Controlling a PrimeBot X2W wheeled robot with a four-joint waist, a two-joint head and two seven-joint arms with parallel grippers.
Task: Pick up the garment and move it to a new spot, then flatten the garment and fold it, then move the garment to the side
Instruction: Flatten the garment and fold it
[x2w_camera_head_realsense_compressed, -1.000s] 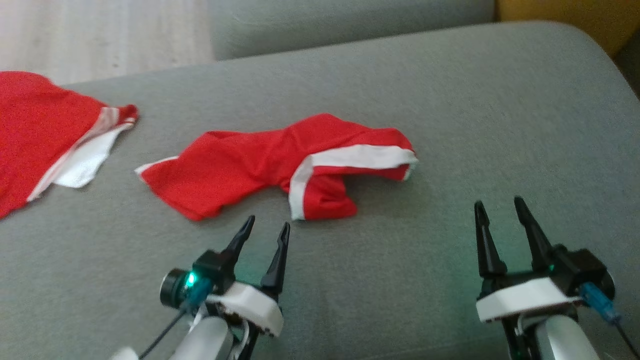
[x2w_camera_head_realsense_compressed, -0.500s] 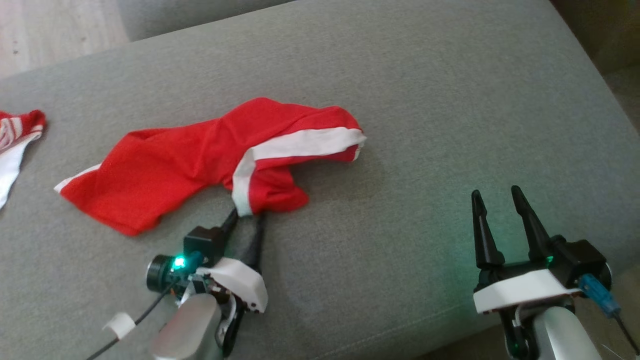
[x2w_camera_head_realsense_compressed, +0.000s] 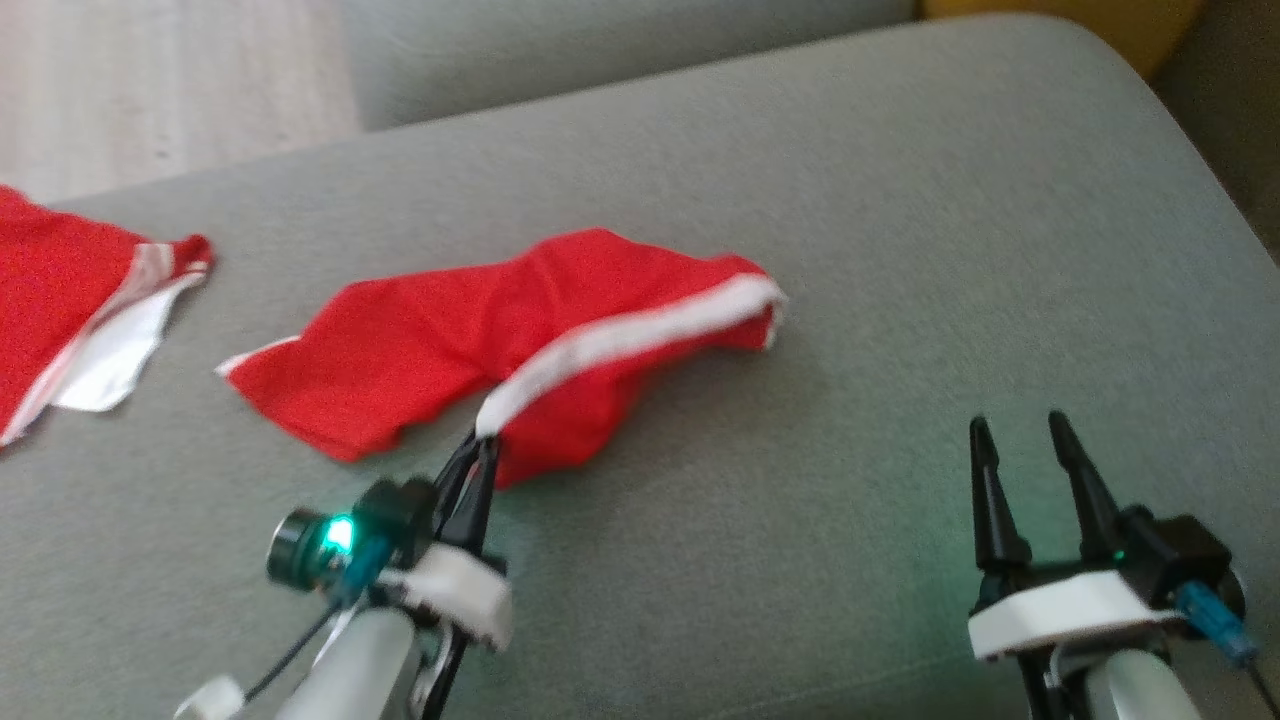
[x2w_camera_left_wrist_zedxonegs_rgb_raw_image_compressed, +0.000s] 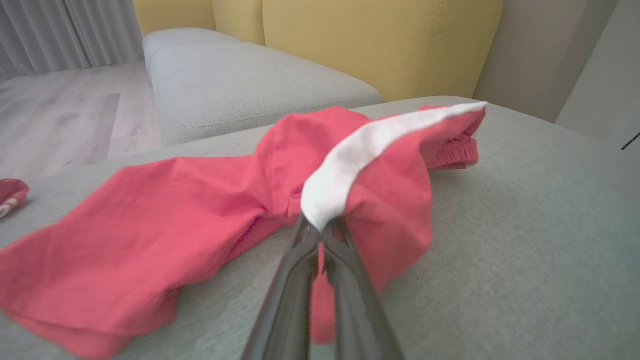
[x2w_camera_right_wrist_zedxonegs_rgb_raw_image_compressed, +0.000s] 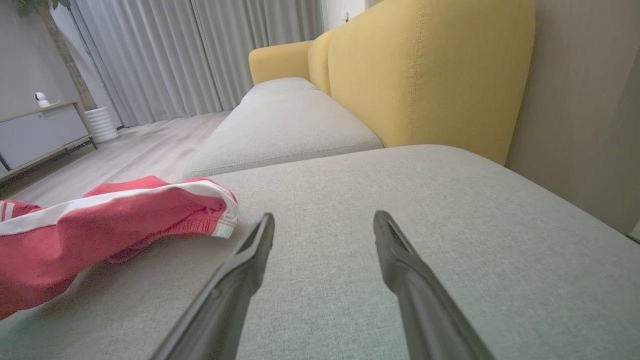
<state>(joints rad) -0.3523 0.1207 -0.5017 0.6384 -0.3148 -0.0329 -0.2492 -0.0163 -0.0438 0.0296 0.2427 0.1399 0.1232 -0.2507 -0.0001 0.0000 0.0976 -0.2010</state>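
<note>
A red garment (x2w_camera_head_realsense_compressed: 430, 345) with a white stripe lies crumpled on the grey cushion (x2w_camera_head_realsense_compressed: 900, 250). My left gripper (x2w_camera_head_realsense_compressed: 484, 440) is shut on the garment's near edge, pinching the end of the white stripe, and that edge is lifted a little. In the left wrist view the garment (x2w_camera_left_wrist_zedxonegs_rgb_raw_image_compressed: 175, 210) spreads to the left and the left gripper (x2w_camera_left_wrist_zedxonegs_rgb_raw_image_compressed: 320, 232) clamps the white band. My right gripper (x2w_camera_head_realsense_compressed: 1020, 440) stands open at the lower right over bare cushion, apart from the cloth. The right wrist view has the right gripper (x2w_camera_right_wrist_zedxonegs_rgb_raw_image_compressed: 324, 225) with the garment (x2w_camera_right_wrist_zedxonegs_rgb_raw_image_compressed: 100, 225) at its left.
Another red and white cloth (x2w_camera_head_realsense_compressed: 70, 320) lies at the cushion's far left edge. A second grey cushion (x2w_camera_right_wrist_zedxonegs_rgb_raw_image_compressed: 285, 125) and a yellow sofa back (x2w_camera_right_wrist_zedxonegs_rgb_raw_image_compressed: 425, 70) stand beyond. Wooden floor (x2w_camera_head_realsense_compressed: 150, 80) lies past the cushion's left side.
My left gripper reached forward to the garment's near edge and shut on the white stripe, lifting it slightly. The head camera has shifted. The right gripper stayed open.
</note>
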